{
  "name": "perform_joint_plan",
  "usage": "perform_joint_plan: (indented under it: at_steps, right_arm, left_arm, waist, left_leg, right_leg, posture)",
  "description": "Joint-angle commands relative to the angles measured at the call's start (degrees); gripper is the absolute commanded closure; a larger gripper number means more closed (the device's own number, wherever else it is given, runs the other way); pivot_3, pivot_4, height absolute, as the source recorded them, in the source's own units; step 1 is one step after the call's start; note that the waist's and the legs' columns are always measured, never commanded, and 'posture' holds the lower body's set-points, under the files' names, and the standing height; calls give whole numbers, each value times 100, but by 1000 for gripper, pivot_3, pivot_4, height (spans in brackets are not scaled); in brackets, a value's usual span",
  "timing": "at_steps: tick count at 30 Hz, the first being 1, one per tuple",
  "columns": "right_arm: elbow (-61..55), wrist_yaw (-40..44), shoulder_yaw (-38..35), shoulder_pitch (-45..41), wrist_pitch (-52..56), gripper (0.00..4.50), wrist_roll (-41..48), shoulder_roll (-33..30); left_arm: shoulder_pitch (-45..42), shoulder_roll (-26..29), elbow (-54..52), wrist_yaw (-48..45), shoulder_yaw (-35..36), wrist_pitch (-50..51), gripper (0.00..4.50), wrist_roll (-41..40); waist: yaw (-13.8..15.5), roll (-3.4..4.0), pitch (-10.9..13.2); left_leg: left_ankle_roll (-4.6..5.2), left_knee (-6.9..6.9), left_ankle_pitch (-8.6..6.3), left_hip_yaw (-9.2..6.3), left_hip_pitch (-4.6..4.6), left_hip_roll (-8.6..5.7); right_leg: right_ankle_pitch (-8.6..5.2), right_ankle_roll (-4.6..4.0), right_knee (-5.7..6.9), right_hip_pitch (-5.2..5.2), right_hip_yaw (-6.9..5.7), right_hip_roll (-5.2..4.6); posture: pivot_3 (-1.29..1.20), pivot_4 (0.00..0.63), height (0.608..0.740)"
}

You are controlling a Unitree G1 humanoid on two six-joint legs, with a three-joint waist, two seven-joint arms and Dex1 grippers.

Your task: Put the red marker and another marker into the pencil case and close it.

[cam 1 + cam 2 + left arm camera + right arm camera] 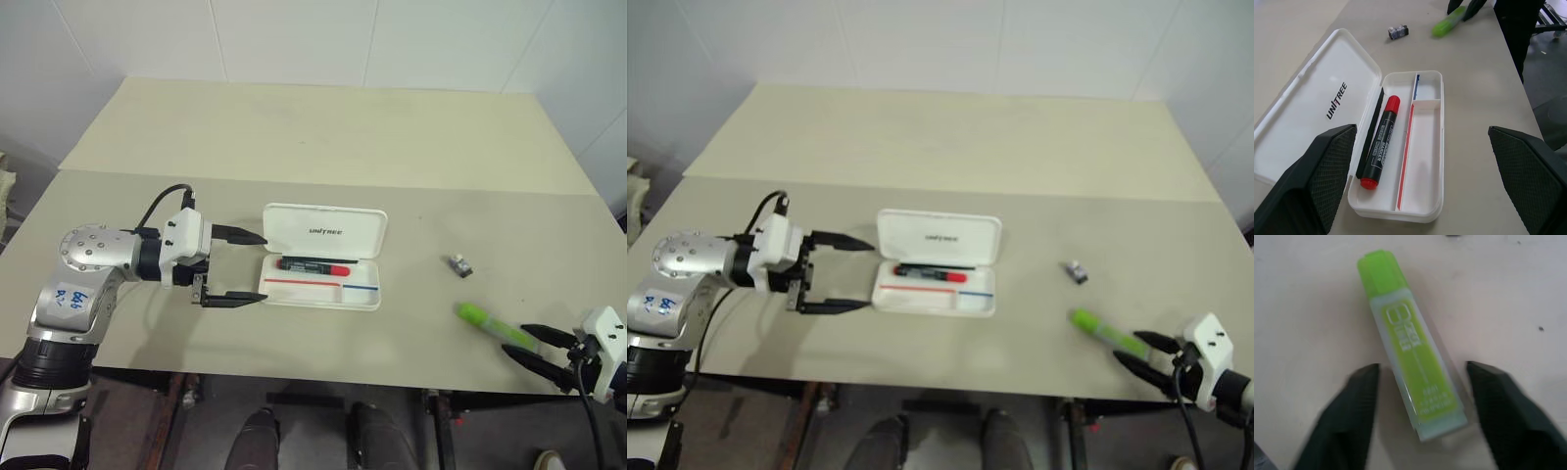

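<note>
Two markers apart: one in the open case, one between the right fingers

Both grippers sit low over the table (294, 127). The right gripper (537, 349) is cut off at the head view's edge, so its arm is barely seen. Its fingers stand either side of the lime-green marker (1410, 345) with a gap on each side, not gripping it. That marker lies flat near the table's front right edge, its long axis slanting from the fingers back toward the table's middle, cap end away from the gripper.

The pencil case (323, 257) lies open mid-table, lid folded back flat. The red marker (1379, 143) lies inside along the case's length, in the compartment next to the hinge. The left wrist view makes the lid's lettering readable. The left gripper (240, 266) hovers just beside the case's left end, fingers spread wide, holding nothing.

A small dark object (461, 265) lies between case and green marker; what it is cannot be told.
</note>
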Motion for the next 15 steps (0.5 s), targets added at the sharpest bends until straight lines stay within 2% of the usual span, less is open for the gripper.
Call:
perform_joint_plan:
  at_steps: [1, 3, 13, 15]
  right_arm:
    - [-92, 130, 39, -57, -35, 2873, 84, -3]
    - [-154, 146, 79, -105, -10, 3436, 97, 8]
    - [-477, -36, 248, -418, 45, 3429, 37, 10]
    - [-1007, 5, 503, -797, 270, 3429, 210, -80]
  left_arm:
    - [-144, 127, 15, -29, 83, -115, 0, 38]
    - [-159, 142, 42, -34, 80, -137, 0, 44]
    - [-126, 221, 161, -43, 109, -271, 0, 84]
    - [-31, 315, 206, -74, 199, -344, 0, 109]
  waist:
    - [-2, 0, 0]
    - [-8, 0, 0]
    - [-99, 0, 0]
    - [-123, 0, 0]
  left_leg:
    - [0, 0, 0, 0, 0, 0]
    - [0, 1, 0, 0, 0, 0]
    - [0, 0, 0, 0, 0, 0]
    - [0, 0, 0, 0, 0, 0]
  right_leg:
    - [0, 0, 0, 0, 0, 0]
    - [0, 0, 0, 0, 0, 0]
    - [4, 9, 1, 0, 0, 0]
    - [6, 12, 2, 0, 0, 0]
  posture:
    - [0, 150, 740]
    - [0, 150, 740]
    - [0, 150, 740]
    - [0, 150, 740]
